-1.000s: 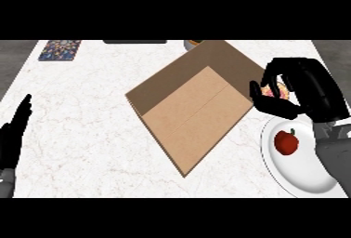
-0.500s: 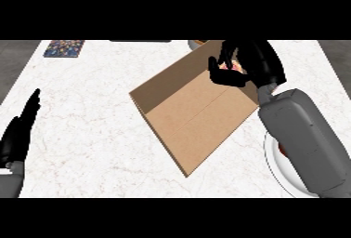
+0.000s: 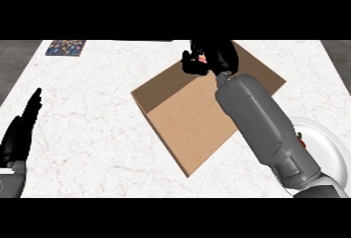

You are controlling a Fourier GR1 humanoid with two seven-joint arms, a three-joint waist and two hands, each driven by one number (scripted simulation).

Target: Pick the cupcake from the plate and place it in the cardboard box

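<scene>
The right hand (image 3: pixel 218 56) curled round the cupcake (image 3: pixel 202 59), above the box (image 3: pixel 195 125); the left hand (image 3: pixel 21 135) rested open, far left.

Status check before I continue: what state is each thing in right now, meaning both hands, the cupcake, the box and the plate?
right hand: shut on the cupcake, over the box's far edge
cupcake: off the plate, held in the right hand, mostly hidden
cardboard box: open, lying on the counter
plate: on the counter, partly hidden by the right forearm
left hand: open, resting at the left edge
</scene>
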